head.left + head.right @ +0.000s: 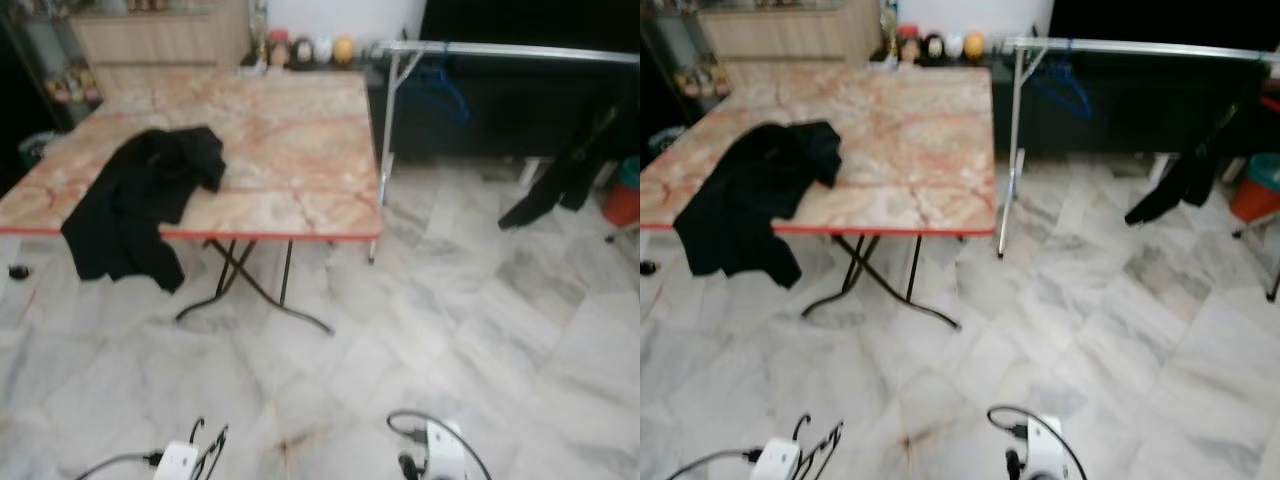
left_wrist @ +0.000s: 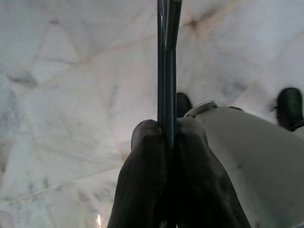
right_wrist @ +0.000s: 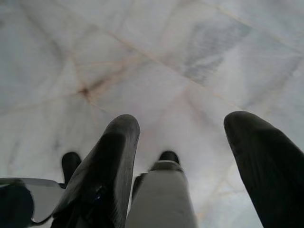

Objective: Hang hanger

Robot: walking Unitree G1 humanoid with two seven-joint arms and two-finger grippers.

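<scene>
The left gripper [image 2: 166, 137] hangs low over the marble floor [image 1: 480, 330], its two fingers pressed together on a thin dark hanger [image 2: 165, 57] that sticks straight out beyond the fingertips. The right gripper [image 3: 190, 142] hangs beside it, fingers spread, holding nothing. Far ahead of both, and off to the right, stands the silver clothes rail [image 1: 500, 50]. I judge the walk to the rail is the step in hand; it would go best with the pinch kept firm and the hanger raised level before the hook meets the bar. Count: one folding table [image 1: 290, 150], one black garment [image 1: 140, 200] draped over its edge, one blue hanger [image 1: 440, 90] and one dark garment [image 1: 570, 170] on the rail.
</scene>
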